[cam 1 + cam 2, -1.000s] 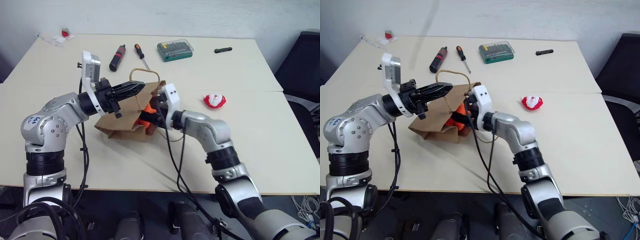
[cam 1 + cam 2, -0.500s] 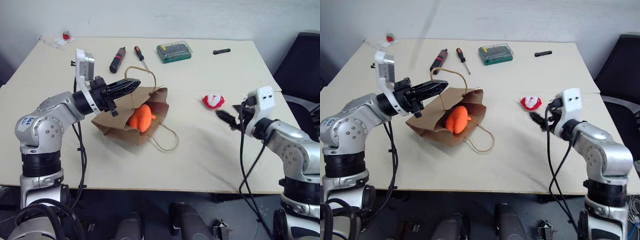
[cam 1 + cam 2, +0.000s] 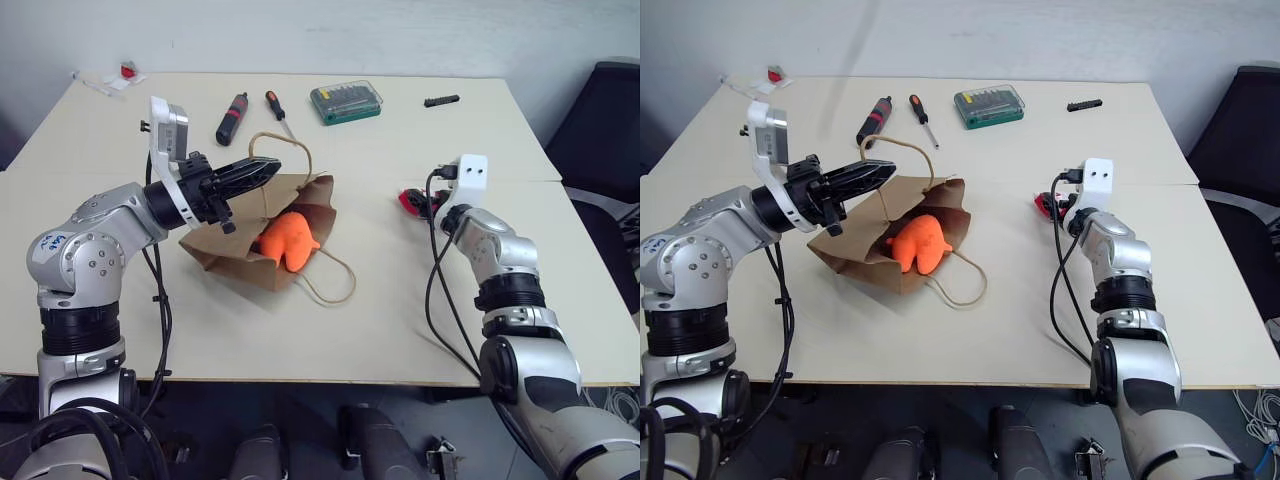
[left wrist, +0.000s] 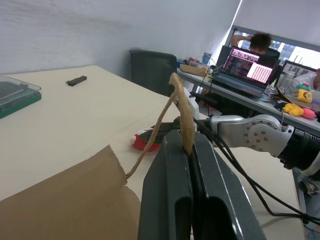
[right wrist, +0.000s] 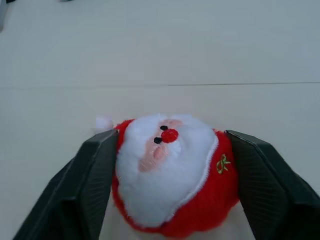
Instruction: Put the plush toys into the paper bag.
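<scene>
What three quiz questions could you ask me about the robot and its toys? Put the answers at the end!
1. True or false: the orange plush toy is lying in the mouth of the paper bag.
2. What is the left gripper pinching shut on?
A. a screwdriver
B. a cord handle of the bag
C. the red and white toy
3. Fill in the missing word: the right gripper has one black finger on each ____ of the red and white plush toy, which rests on the table.

Key
1. True
2. B
3. side
</scene>
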`<action>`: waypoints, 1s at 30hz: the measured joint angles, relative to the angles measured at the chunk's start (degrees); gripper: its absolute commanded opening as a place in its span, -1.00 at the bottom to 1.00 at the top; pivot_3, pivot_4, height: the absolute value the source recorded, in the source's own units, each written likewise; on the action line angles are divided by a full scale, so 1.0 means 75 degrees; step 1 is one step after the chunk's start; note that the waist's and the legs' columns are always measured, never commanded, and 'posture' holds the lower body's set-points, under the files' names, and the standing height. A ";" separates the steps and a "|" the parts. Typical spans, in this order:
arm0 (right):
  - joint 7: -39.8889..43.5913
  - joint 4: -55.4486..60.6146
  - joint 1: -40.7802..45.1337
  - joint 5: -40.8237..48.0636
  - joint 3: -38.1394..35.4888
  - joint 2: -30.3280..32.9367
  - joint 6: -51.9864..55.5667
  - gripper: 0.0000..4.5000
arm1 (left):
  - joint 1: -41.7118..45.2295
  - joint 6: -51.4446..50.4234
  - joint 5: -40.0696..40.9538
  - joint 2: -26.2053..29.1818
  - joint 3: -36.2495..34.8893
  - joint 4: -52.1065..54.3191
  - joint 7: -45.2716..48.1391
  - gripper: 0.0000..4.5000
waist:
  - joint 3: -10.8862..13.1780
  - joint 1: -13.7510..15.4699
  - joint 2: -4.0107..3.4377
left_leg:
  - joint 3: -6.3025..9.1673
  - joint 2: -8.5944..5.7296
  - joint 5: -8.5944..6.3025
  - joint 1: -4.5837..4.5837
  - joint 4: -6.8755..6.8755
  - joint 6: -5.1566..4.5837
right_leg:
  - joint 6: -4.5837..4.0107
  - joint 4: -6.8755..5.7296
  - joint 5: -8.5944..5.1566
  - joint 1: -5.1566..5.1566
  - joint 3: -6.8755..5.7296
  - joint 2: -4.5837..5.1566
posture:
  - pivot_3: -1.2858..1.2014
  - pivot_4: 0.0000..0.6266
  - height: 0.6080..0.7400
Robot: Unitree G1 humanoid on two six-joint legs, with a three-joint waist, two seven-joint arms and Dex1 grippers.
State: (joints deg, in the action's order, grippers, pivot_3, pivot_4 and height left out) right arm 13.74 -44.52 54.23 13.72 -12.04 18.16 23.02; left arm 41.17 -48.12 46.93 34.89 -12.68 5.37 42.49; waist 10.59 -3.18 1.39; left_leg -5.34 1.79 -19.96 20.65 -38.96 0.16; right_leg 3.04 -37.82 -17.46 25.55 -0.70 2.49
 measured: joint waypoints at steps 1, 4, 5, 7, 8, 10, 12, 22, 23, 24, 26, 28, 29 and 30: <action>0.0020 -0.0122 0.0043 -0.0050 0.0034 -0.0002 -0.0141 -0.09 | 0.0000 -0.0014 0.0005 0.0000 -0.0014 0.0050 -0.0026 -1.00 | 0.0000 -0.0005 0.0000 | -0.0001 0.0000 0.0000 0.0000 -0.0001 0.0000 | 0.0001 -0.0001 0.0000 -0.0001 0.0000 0.0001 | 0.03 -0.52 1.00; 0.0130 -0.0148 0.0049 -0.0122 0.0089 -0.0006 -0.0305 -0.51 | -0.0008 -0.0047 0.0032 0.0011 -0.0064 0.0096 -0.0059 -1.00 | 0.0000 -0.0006 0.0000 | 0.0002 0.0001 0.0000 -0.0001 -0.0002 0.0000 | 0.0001 -0.0004 0.0000 -0.0001 -0.0001 0.0001 | 0.03 -0.52 1.00; 0.0176 -0.0147 0.0044 -0.0153 0.0116 -0.0005 -0.0348 -0.63 | -0.0020 -0.0059 0.0033 0.0019 -0.0073 0.0098 -0.0061 -1.00 | 0.0000 -0.0005 0.0000 | 0.0001 0.0001 0.0000 -0.0002 -0.0002 0.0000 | 0.0001 -0.0005 0.0000 -0.0001 -0.0001 0.0001 | 0.03 -0.52 1.00; 0.0314 -0.0036 -0.0039 -0.0224 0.0238 0.0005 -0.0409 -0.83 | -0.0055 -0.0075 0.0034 0.0026 -0.0091 0.0102 -0.0065 -1.00 | 0.0000 -0.0006 0.0000 | 0.0001 0.0001 0.0000 -0.0002 -0.0002 0.0000 | 0.0001 -0.0005 0.0000 -0.0001 -0.0001 0.0001 | 0.03 -0.52 1.00; 0.0451 0.0141 -0.0137 -0.0220 0.0283 0.0024 -0.0375 -0.87 | -0.0066 -0.0081 0.0034 0.0027 -0.0098 0.0104 -0.0072 -1.00 | 0.0000 -0.0005 0.0000 | 0.0002 0.0001 0.0000 -0.0001 -0.0001 0.0000 | 0.0001 -0.0005 0.0000 -0.0001 -0.0001 0.0001 | 0.03 -0.52 1.00; 0.0930 0.0725 -0.0417 0.0011 0.0309 0.0077 0.0080 -0.88 | -0.0074 -0.0097 0.0038 0.0028 -0.0106 0.0112 -0.0087 -1.00 | 0.0000 0.0000 0.0000 | 0.0004 0.0002 0.0000 -0.0001 0.0001 0.0000 | 0.0001 -0.0004 0.0000 -0.0001 -0.0003 0.0000 | 0.03 -0.52 1.00; 0.1850 0.1986 -0.0950 0.0683 0.0464 0.0098 0.1205 -0.88 | -0.0076 -0.0140 0.0055 0.0038 -0.0121 0.0117 -0.0116 -1.00 | 0.0000 -0.0001 0.0000 | 0.0007 0.0007 0.0000 0.0001 0.0002 0.0000 | 0.0001 -0.0003 0.0000 -0.0001 -0.0005 -0.0002 | 0.03 -0.52 1.00; 0.2580 0.5945 -0.1171 0.2510 0.2081 -0.1468 0.4021 -0.88 | -0.0080 -0.0311 0.0232 -0.0018 -0.0052 0.0224 -0.0111 -1.00 | 0.0003 0.0001 -0.0006 | 0.0012 0.0002 -0.0001 -0.0001 -0.0004 0.0004 | 0.0000 -0.0008 0.0000 0.0004 -0.0009 0.0003 | 0.03 -0.52 1.00; 0.2498 0.5732 -0.0994 0.2405 0.2200 -0.1625 0.3910 -0.88 | -0.0084 -0.0346 0.0290 -0.0020 -0.0043 0.0280 -0.0103 -1.00 | 0.0003 0.0002 -0.0005 | 0.0013 0.0002 -0.0001 0.0000 -0.0005 0.0003 | 0.0000 -0.0008 0.0000 0.0003 -0.0010 0.0004 | 0.03 -0.52 1.00; 0.2385 0.5409 -0.0794 0.2186 0.2307 -0.1760 0.3722 -0.88 | -0.0087 -0.0388 0.0339 -0.0025 -0.0041 0.0382 -0.0097 -1.00 | 0.0003 0.0031 -0.0004 | 0.0022 -0.0004 -0.0001 0.0007 -0.0007 0.0001 | 0.0000 -0.0005 0.0000 0.0003 -0.0020 0.0013 | 0.03 -0.52 1.00; 0.2274 0.4958 -0.0615 0.1887 0.2447 -0.1860 0.3399 -0.88 | -0.0090 -0.0438 0.0434 -0.0023 -0.0053 0.0438 -0.0091 -1.00 | 0.0001 0.0082 -0.0002 | 0.0029 -0.0007 -0.0006 0.0019 -0.0013 -0.0008 | 0.0001 0.0004 0.0001 0.0002 -0.0030 0.0019 | 0.03 -0.52 1.00; 0.2012 0.4202 -0.0368 0.1519 0.2450 -0.2122 0.2967 -0.88 | -0.0099 -0.0498 0.0493 -0.0032 -0.0069 0.0465 -0.0122 -1.00 | 0.0001 0.0072 -0.0002 | 0.0029 -0.0007 -0.0008 0.0041 -0.0019 -0.0013 | 0.0003 0.0006 0.0002 0.0014 -0.0032 0.0020 | 0.03 -0.52 1.00; 0.1896 0.3859 -0.0225 0.1360 0.2444 -0.2243 0.2781 -0.88 | -0.0103 -0.0505 0.0519 -0.0053 -0.0073 0.0484 -0.0153 -1.00 | 0.0001 0.0052 -0.0002 | 0.0029 -0.0007 -0.0008 0.0051 -0.0021 -0.0013 | 0.0004 0.0005 0.0003 0.0024 -0.0033 0.0020 | 0.03 -0.52 1.00; 0.1822 0.3606 -0.0103 0.1253 0.2440 -0.2336 0.2633 -0.88 | -0.0104 -0.0502 0.0530 -0.0091 -0.0074 0.0504 -0.0176 -1.00 | 0.0001 0.0030 -0.0002 | 0.0031 -0.0006 -0.0007 0.0059 -0.0021 -0.0013 | 0.0004 0.0004 0.0003 0.0032 -0.0035 0.0020 | 0.03 -0.52 1.00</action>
State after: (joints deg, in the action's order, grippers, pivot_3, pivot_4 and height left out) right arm 27.41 -17.47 53.46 23.12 6.26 0.64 42.77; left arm 40.39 -51.89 50.90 34.21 -13.23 9.15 41.17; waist 10.60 -2.96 1.38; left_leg -5.11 1.74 -20.02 21.10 -39.12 0.06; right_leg 3.07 -37.79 -17.44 25.78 -0.96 2.64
